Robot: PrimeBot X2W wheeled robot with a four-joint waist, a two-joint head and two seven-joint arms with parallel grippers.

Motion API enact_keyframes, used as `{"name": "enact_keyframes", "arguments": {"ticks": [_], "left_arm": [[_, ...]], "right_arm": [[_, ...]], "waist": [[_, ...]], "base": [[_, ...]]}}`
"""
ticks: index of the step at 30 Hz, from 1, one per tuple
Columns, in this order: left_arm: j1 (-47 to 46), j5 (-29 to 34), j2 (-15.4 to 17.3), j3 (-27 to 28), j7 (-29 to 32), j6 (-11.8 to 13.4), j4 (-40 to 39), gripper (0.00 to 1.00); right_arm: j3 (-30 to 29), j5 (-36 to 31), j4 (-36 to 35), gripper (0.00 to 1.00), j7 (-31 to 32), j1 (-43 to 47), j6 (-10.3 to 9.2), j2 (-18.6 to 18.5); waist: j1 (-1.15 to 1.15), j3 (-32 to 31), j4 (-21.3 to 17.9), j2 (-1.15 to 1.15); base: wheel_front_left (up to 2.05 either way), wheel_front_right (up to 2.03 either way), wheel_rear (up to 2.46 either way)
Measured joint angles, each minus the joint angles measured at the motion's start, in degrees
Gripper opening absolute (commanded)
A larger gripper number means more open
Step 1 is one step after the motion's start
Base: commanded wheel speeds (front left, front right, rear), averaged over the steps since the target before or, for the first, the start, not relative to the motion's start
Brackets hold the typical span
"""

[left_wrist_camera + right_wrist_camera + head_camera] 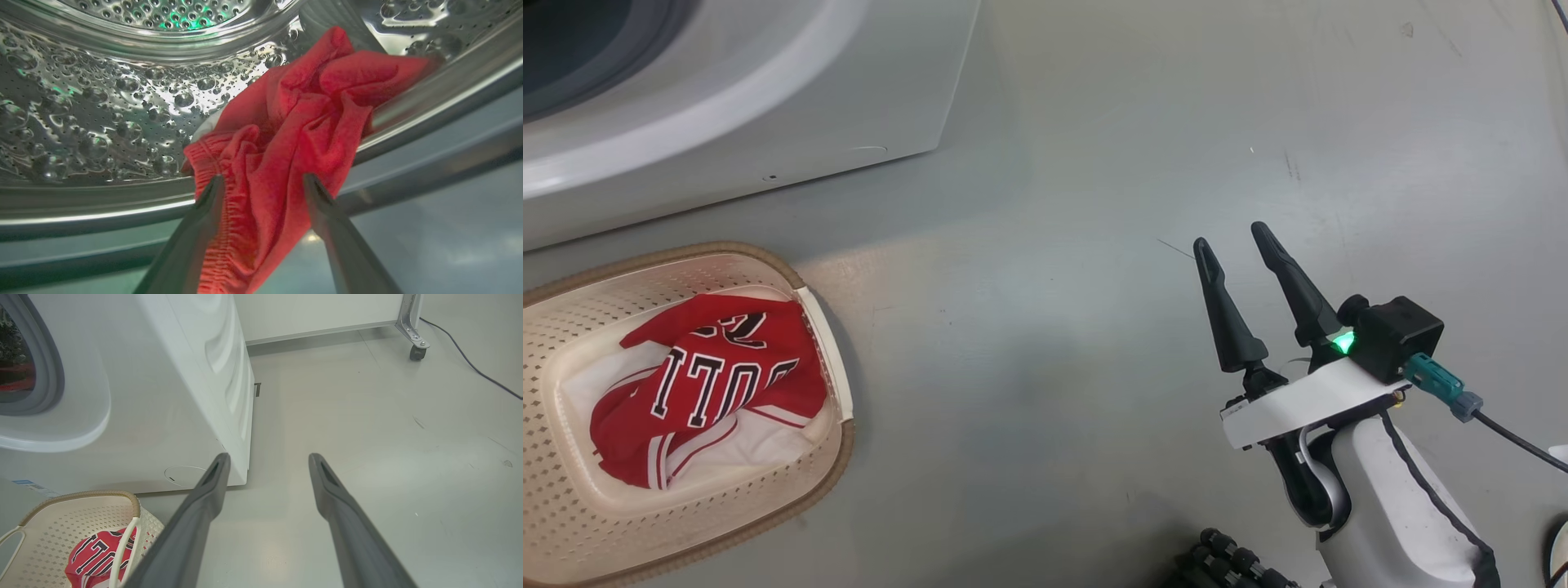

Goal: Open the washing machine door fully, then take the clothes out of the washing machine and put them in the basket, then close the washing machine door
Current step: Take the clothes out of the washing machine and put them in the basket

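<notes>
A plain red garment point(310, 110) lies crumpled on the steel drum point(102, 114) and hangs over its front lip. My left gripper point(263, 178) is open, its two fingers standing on either side of the hanging cloth. The red-and-white jersey point(719, 376) lies in the cream basket point(572, 327) on the floor in front of the white washing machine point(768, 98). To the right, my right gripper point(1229, 237) hovers open over bare floor with nothing between its fingers. The washing machine door is out of view.
In the right wrist view the machine's grey gasket point(51, 367) rings the opening at the left, above the basket point(73, 522). Behind the machine stands a white panel on a caster point(416, 353), with a dark cable point(470, 363) trailing over the grey floor.
</notes>
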Motion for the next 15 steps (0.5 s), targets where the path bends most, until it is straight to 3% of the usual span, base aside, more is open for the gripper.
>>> {"name": "enact_keyframes", "arguments": {"ticks": [15], "left_arm": [[-3.3, 0.2, 0.1, -0.1, 2.1, -0.2, 3.2, 1.00]], "right_arm": [[-0.3, 0.0, -0.9, 1.00, -0.1, -0.9, 0.00, 0.1]], "waist": [[0.00, 1.6, -0.4, 0.00]], "base": [[0.00, 0.00, 0.00]]}}
